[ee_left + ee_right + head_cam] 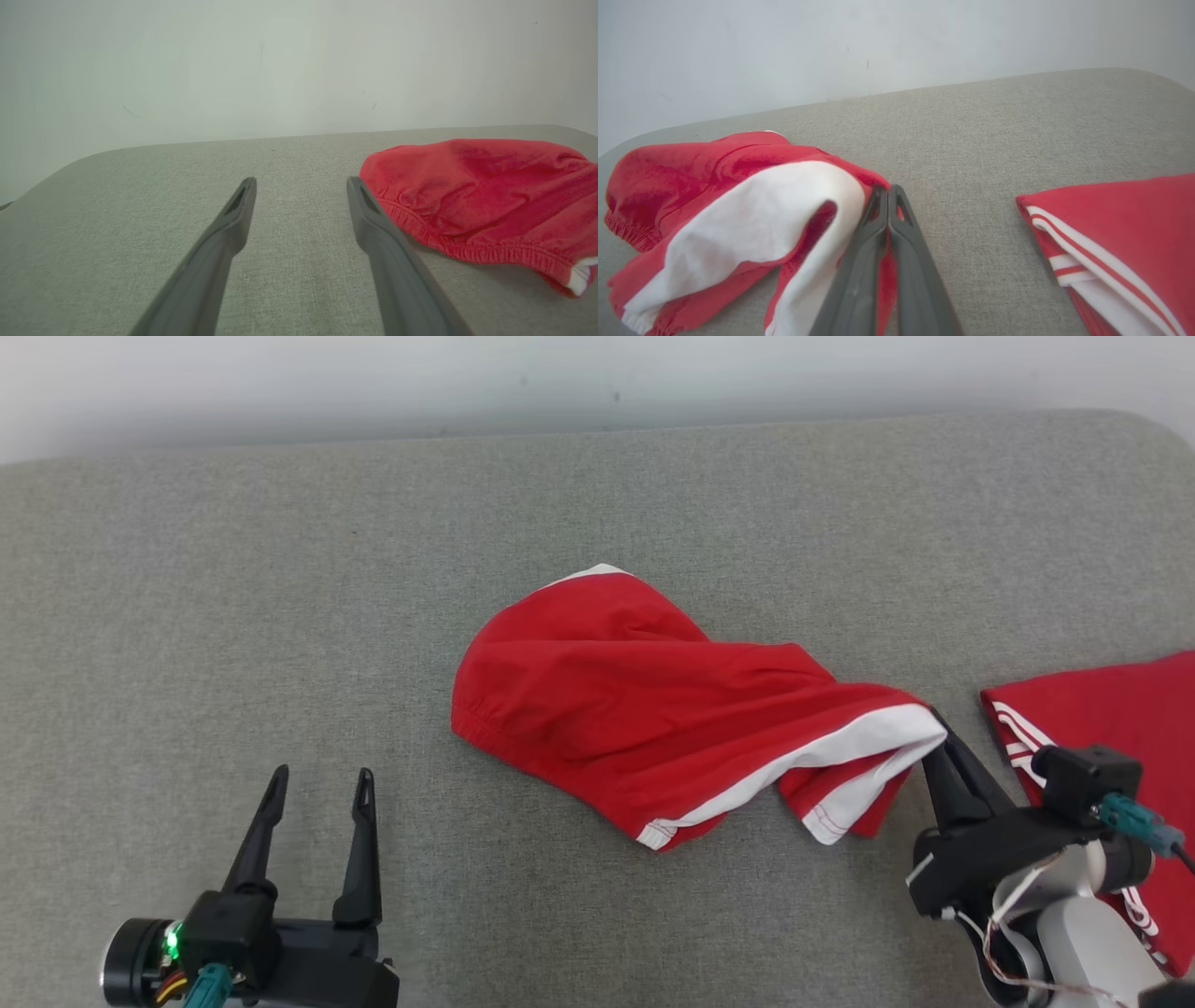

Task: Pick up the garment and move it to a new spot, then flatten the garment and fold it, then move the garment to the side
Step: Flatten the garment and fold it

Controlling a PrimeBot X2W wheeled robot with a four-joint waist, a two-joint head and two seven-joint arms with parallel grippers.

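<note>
The red cloth garment with white trim (635, 709) lies centred on the grey woven surface (280, 569), open room to its left. The right gripper (936, 728) pinches its hem; the left gripper (322, 772) stands spread

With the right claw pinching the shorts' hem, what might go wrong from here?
The right claw grips the red shorts only at a hem corner; they may slip on lifting. The second red garment lies close by; a drag rightward could disturb it. The left claw is open, giving no support.

No legible text, label, brand or number anywhere.
</note>
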